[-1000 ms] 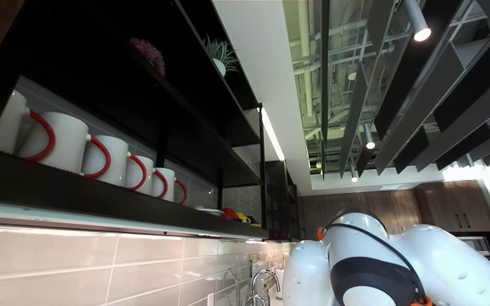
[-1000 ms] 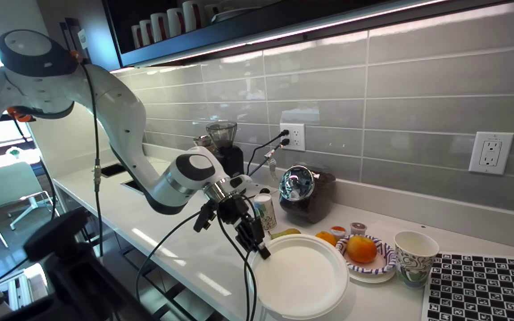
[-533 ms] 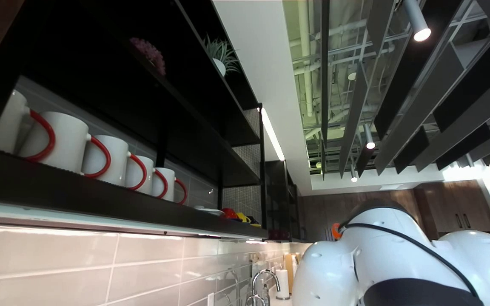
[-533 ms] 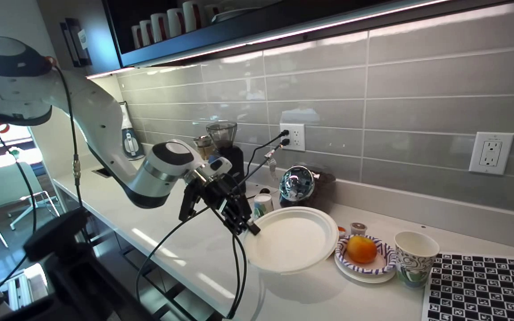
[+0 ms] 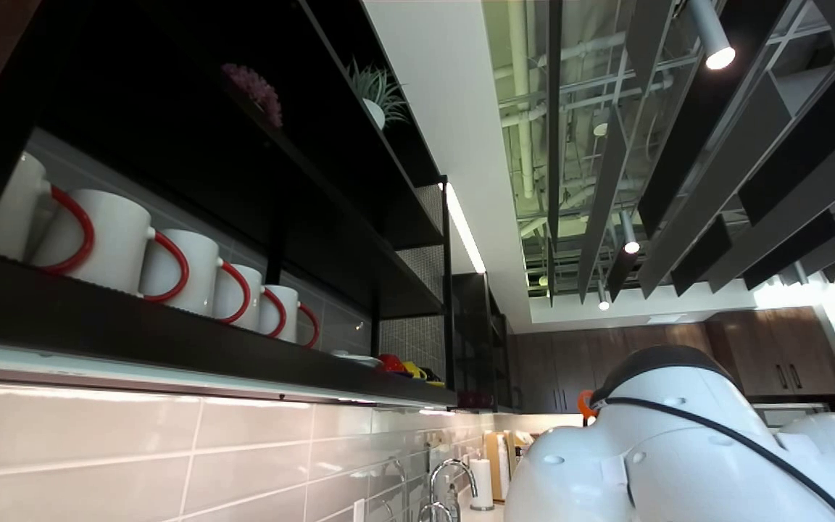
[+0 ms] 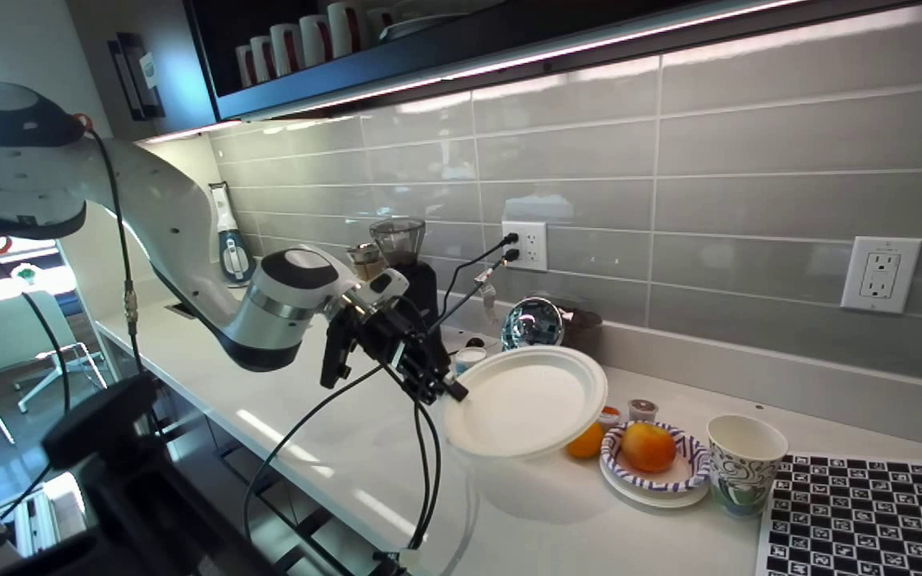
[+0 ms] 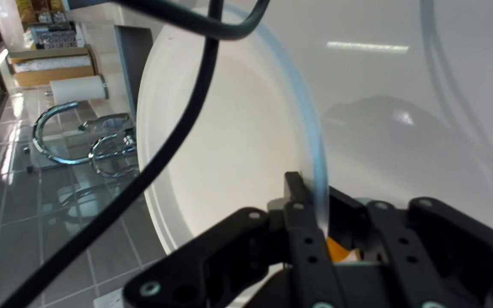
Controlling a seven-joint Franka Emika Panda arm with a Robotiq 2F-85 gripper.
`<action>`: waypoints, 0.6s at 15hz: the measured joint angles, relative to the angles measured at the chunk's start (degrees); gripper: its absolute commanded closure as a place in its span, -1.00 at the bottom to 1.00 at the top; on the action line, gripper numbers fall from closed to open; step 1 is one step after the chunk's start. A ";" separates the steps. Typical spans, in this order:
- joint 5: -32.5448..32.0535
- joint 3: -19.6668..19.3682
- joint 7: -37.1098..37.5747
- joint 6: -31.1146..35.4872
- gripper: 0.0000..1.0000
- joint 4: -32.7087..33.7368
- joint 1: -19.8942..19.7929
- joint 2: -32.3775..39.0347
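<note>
Now, in an exterior view, the white plate (image 6: 527,404) is hanging tilted and higher above the table (image 6: 589,540) than a second ago, and the orange (image 6: 587,442) is showing again just past its rim, so the plate is seemingly being carried aloft; in the wrist view, the gripper (image 7: 317,188) is grasping one edge, the rest of the plate extending beyond its fingertips

We see a glossy white worktop (image 6: 557,544) | near the wall: coffee grinder (image 6: 418,282), silver-lidded jar (image 6: 535,323), two small pods (image 6: 643,410) | farther out: orange fruit (image 6: 586,442), white plate (image 6: 653,500) under a patterned bowl (image 6: 695,462), tall paper cup (image 6: 744,468), checkered board (image 6: 869,512)
</note>
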 measured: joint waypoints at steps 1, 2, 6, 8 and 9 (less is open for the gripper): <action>0.92 -2.17 -0.29 1.42 0.97 -0.77 2.44 1.88; 2.20 -4.36 -0.90 2.73 0.97 -1.86 5.15 3.76; 9.35 -11.19 -4.48 10.23 0.97 -7.66 15.06 11.84; 14.30 -12.67 -6.92 17.02 0.97 -11.13 18.25 15.56; 16.98 -12.89 -8.22 20.58 0.97 -12.85 19.33 16.94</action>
